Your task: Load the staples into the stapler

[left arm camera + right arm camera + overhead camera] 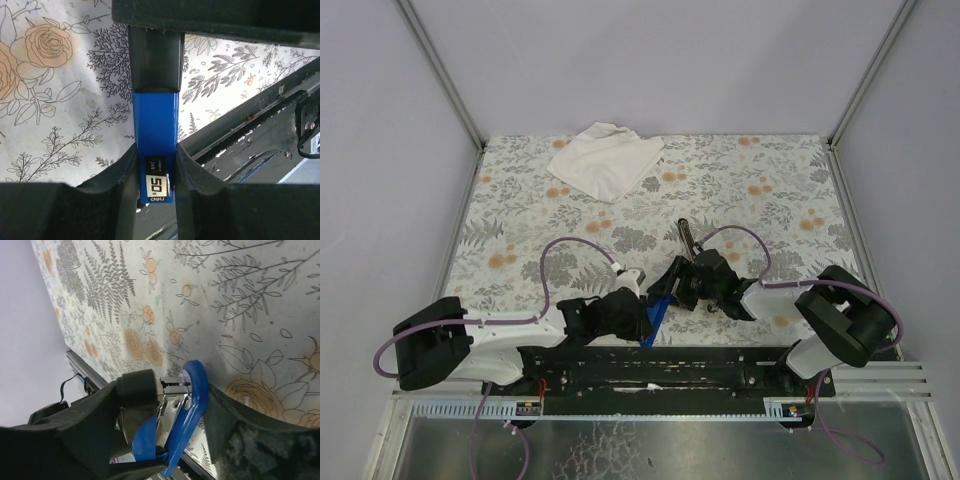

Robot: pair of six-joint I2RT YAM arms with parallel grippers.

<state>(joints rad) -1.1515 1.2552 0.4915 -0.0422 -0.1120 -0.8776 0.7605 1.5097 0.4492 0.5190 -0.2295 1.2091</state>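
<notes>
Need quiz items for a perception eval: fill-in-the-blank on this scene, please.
The left claw holds a stapler whose body is ____.
Its label shows the number ____.
The crumpled cloth on the far side of the table is ____.
Missing: blue; 50; white.
</notes>
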